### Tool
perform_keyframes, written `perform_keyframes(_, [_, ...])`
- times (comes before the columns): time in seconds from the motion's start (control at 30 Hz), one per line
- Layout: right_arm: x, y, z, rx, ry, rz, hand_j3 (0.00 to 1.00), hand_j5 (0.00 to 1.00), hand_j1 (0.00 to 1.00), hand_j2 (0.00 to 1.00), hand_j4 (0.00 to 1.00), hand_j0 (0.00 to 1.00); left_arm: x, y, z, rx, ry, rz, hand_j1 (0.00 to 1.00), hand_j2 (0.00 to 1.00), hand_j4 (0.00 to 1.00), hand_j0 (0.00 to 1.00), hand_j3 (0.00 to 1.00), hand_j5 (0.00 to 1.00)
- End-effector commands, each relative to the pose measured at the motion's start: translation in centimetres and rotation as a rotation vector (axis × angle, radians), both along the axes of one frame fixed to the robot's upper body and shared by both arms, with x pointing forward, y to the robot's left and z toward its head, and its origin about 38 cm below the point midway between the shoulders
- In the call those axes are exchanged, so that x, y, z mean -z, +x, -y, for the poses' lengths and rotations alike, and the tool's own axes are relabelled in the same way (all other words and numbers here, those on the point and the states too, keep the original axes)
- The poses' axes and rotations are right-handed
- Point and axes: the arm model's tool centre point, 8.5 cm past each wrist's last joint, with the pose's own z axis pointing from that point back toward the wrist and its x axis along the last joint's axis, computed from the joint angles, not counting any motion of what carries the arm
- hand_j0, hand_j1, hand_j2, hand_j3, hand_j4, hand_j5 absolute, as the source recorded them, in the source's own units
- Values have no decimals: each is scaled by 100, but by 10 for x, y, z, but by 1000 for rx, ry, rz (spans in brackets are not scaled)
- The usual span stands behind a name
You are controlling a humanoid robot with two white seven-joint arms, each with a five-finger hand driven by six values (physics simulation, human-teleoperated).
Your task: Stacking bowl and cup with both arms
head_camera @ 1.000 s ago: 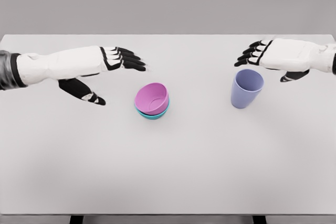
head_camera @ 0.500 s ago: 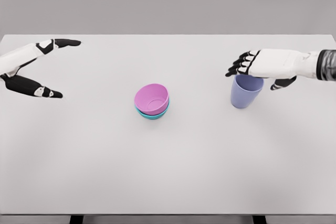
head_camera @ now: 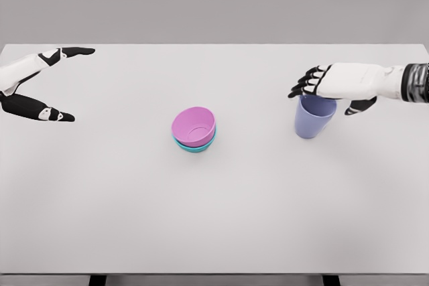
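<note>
While the round pink plastic bowl (head_camera: 194, 126) sits nested inside the round teal plastic bowl (head_camera: 195, 146) near the middle of the white bench (head_camera: 214, 212), the bowl half of the task reads as complete. Only a thin rim of the teal bowl shows beneath the pink one, and the pink bowl tilts slightly toward the left. The tall lavender plastic cup (head_camera: 314, 116) stands upright on the bench, well apart from the bowls on the right side, and remains to be dealt with. The right hand (head_camera: 335, 82) lies flat over the cup's mouth, palm down, with its dark fingers (head_camera: 303, 85) extended past the rim to the left and its thumb (head_camera: 358, 106) hanging beside the cup's right wall. No finger is seen wrapped around the cup, so the grasp is judged not yet made. The left hand (head_camera: 30, 85) is at the left edge of the bench, far from both bowls, with fingers spread wide and holding nothing. Judged remaining work: close the right hand on the cup, lift it, and stack it.
</note>
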Motion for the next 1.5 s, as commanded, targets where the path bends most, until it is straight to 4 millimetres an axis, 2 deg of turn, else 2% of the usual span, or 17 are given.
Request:
perform_keyframes(0.0, [2, 1, -5, -7, 6, -4, 100, 100, 100, 100, 100, 100, 0, 0, -1, -3, -9, -3, 100, 100, 100, 100, 100, 100])
perform_keyframes(0.13, [2, 2, -10, -19, 5, -5, 100, 100, 100, 100, 100, 100, 0, 0, -1, -4, -7, -4, 100, 100, 100, 100, 100, 100])
perform_keyframes(0.23, [11, 0, -14, -33, -12, -27, 100, 100, 100, 100, 100, 100, 0, 0, -1, -4, -9, -4, 100, 100, 100, 100, 100, 100])
perform_keyframes(0.73, [16, 5, -6, -3, -23, -44, 100, 100, 100, 100, 100, 100, 4, 2, 2, -3, -17, -7, 100, 100, 100, 100, 100, 100])
perform_keyframes(0.83, [18, 9, -5, 7, -24, -44, 94, 94, 94, 94, 94, 94, 5, 2, 4, -1, -25, -7, 100, 100, 100, 100, 100, 100])
perform_keyframes(0.9, [18, 10, -5, 9, -21, -47, 85, 85, 85, 85, 85, 85, 5, 2, 4, -1, -25, -7, 100, 100, 100, 100, 100, 100])
perform_keyframes(1.1, [19, 10, -6, 7, -23, -47, 74, 74, 74, 74, 74, 74, 5, 2, 3, -2, -23, -7, 100, 100, 100, 100, 100, 100])
perform_keyframes(1.23, [16, 11, -7, 7, -20, -41, 74, 74, 74, 74, 74, 74, 5, 2, 3, -2, -23, -7, 100, 100, 100, 100, 100, 100])
perform_keyframes(1.47, [4, 20, -21, -9, 11, -10, 74, 74, 74, 74, 74, 74, 5, 2, 3, -2, -23, -7, 100, 100, 100, 100, 100, 100])
